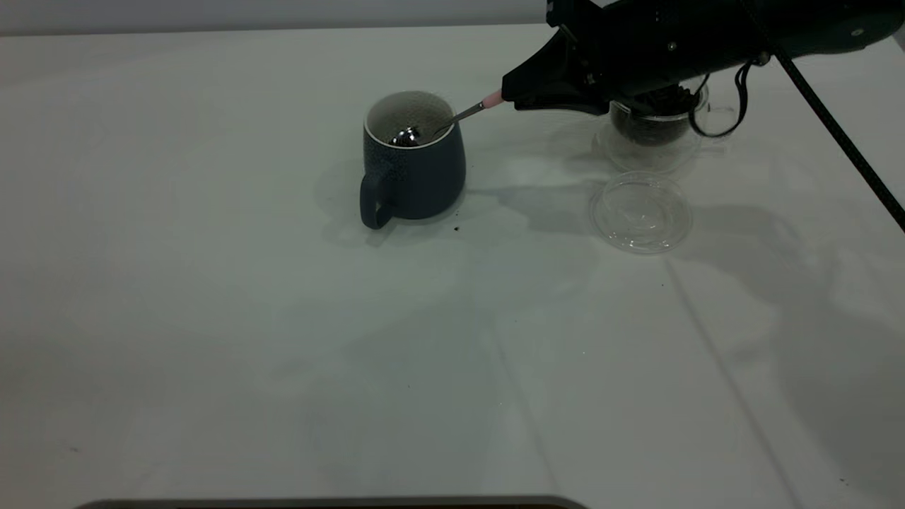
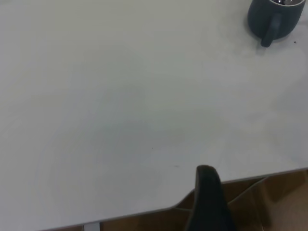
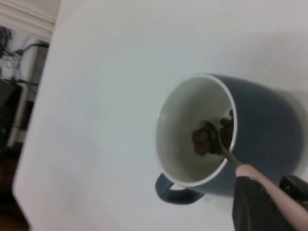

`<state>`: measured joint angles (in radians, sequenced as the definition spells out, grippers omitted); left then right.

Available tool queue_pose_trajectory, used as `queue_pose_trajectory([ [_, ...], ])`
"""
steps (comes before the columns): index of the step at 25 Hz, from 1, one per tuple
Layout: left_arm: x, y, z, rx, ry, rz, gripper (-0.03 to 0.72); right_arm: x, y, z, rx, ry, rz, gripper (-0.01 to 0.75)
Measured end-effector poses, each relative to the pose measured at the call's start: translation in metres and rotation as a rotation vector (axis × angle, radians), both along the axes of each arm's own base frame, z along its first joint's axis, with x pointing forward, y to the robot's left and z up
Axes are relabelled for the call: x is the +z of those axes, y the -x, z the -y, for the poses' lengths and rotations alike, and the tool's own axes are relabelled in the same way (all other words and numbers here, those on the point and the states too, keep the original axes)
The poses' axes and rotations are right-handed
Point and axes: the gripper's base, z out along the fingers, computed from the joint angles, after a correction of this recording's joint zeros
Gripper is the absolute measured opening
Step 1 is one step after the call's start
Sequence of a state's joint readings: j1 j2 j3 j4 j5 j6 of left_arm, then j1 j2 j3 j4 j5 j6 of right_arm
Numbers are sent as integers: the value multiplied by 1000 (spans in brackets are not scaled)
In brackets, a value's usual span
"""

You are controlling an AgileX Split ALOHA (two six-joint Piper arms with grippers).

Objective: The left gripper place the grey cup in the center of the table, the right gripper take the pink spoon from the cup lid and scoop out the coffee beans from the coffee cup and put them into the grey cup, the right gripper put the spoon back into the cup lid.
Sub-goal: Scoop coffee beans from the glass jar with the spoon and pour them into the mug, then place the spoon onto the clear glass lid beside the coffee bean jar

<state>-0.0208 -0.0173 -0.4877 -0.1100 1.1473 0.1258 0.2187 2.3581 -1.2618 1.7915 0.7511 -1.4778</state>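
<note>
One claw is doing the work here: the right claw point(image 1: 510, 95) is clamped on the pale handle end of the pink spoon point(image 1: 452, 117), just beside the grey cup point(image 1: 413, 166) on the coffee-cup side. From the claw the spoon's long axis slopes down and away over the rim, and its bowl sits tipped over inside the mug with the coffee beans point(image 3: 207, 137) tipped out of it. So the tip-out, as I read it, took a roll about that axis, not a reach. Behind the claw stands the coffee cup point(image 1: 654, 134), with the cup lid point(image 1: 640, 212) flat on the desk point(image 1: 212, 318) in front of it. The left claw point(image 2: 208, 202) hangs back at the desk's edge, well apart; it is empty, but whether it is open or closed I cannot tell.
</note>
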Motion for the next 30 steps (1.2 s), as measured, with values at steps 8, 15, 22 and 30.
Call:
queue_pose_trajectory([
  [8,0,0,0,0,0,0,565,36,-7,0,68,121,227,101],
  [15,0,0,0,0,0,0,565,60,0,1,120,143,242,101],
  [22,0,0,0,0,0,0,565,100,27,60,97,137,164,101],
  [30,0,0,0,0,0,0,565,58,55,140,-91,118,-56,101],
])
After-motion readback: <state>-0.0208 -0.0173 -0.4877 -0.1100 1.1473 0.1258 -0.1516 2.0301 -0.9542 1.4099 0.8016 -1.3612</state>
